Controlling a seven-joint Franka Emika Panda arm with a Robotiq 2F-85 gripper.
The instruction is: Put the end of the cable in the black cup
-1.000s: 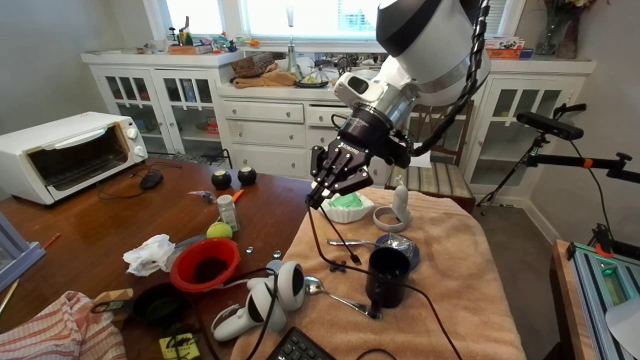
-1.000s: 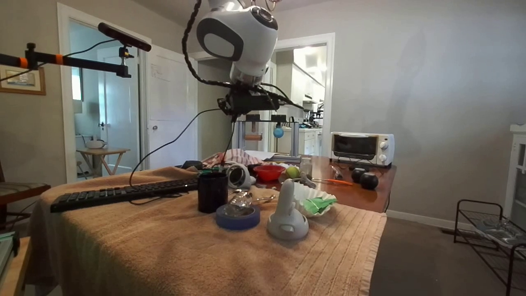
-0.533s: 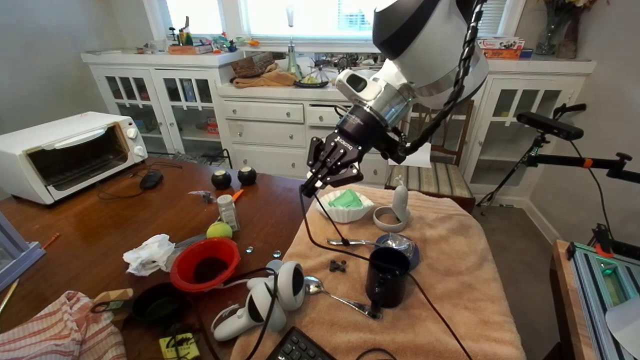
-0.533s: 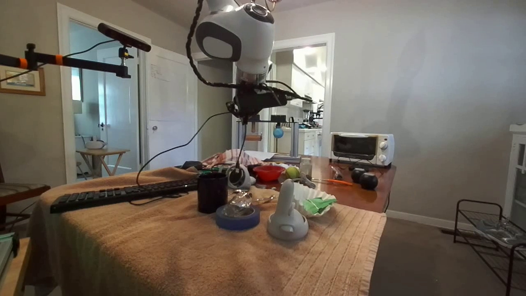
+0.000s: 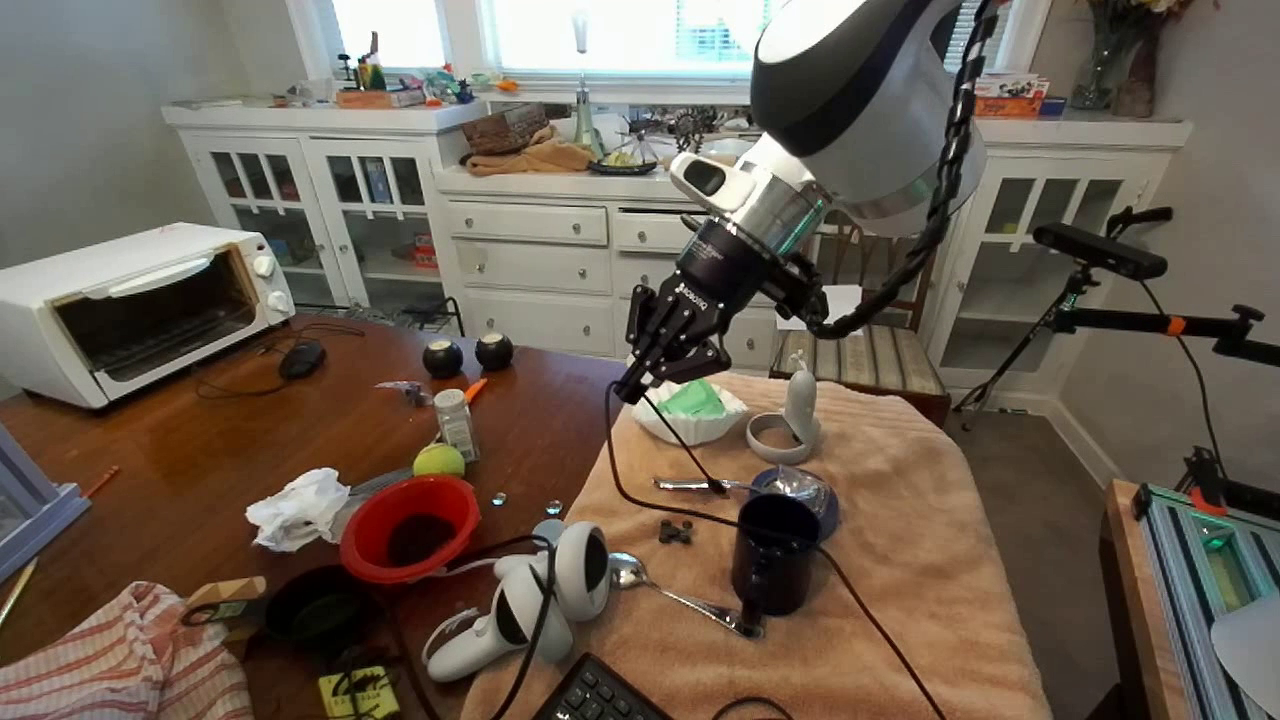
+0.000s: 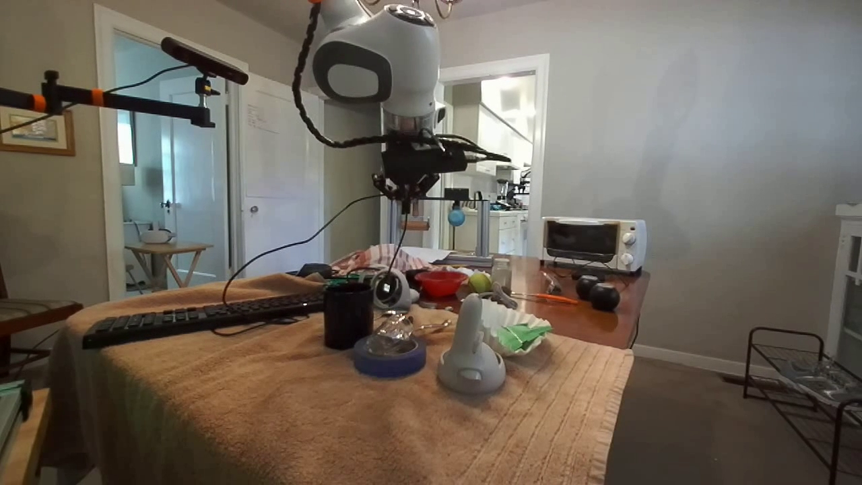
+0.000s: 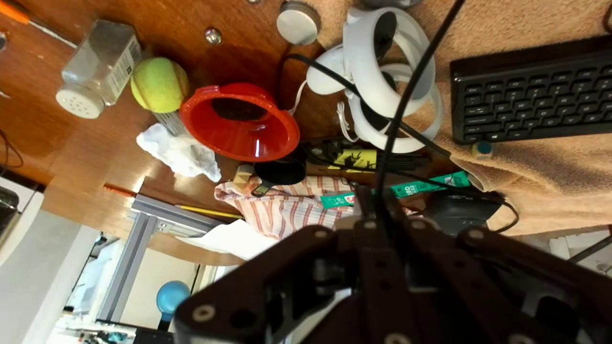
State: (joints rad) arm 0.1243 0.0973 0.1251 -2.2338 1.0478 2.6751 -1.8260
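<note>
My gripper (image 5: 628, 388) is shut on the thin black cable (image 5: 682, 442) and holds it high above the towel; the cable also shows in the other views (image 6: 400, 246) (image 7: 406, 95). The gripper shows there too (image 6: 405, 205) (image 7: 385, 205). A short stretch hangs down to the free end (image 5: 717, 487), which is in the air, apart from the cup. The longer stretch loops down and runs towards the table's near edge. The glossy black cup (image 5: 770, 575) stands upright on the towel, also in an exterior view (image 6: 347, 322). It is out of the wrist view. Its inside bottom is hidden.
Beside the cup are blue tape (image 6: 389, 357) with clear wrap, a spoon (image 5: 680, 597), a keyboard (image 6: 202, 320) and white controllers (image 5: 575, 575) (image 6: 469, 357). A white fluted bowl (image 5: 690, 425) stands below the gripper. A red bowl (image 5: 455, 510) and a tennis ball (image 5: 439, 460) are on the wood.
In an exterior view my gripper moved left, then slightly back right. The cable's hanging end swung left, then right. The gripper stayed shut on the cable; the cup has not moved.
</note>
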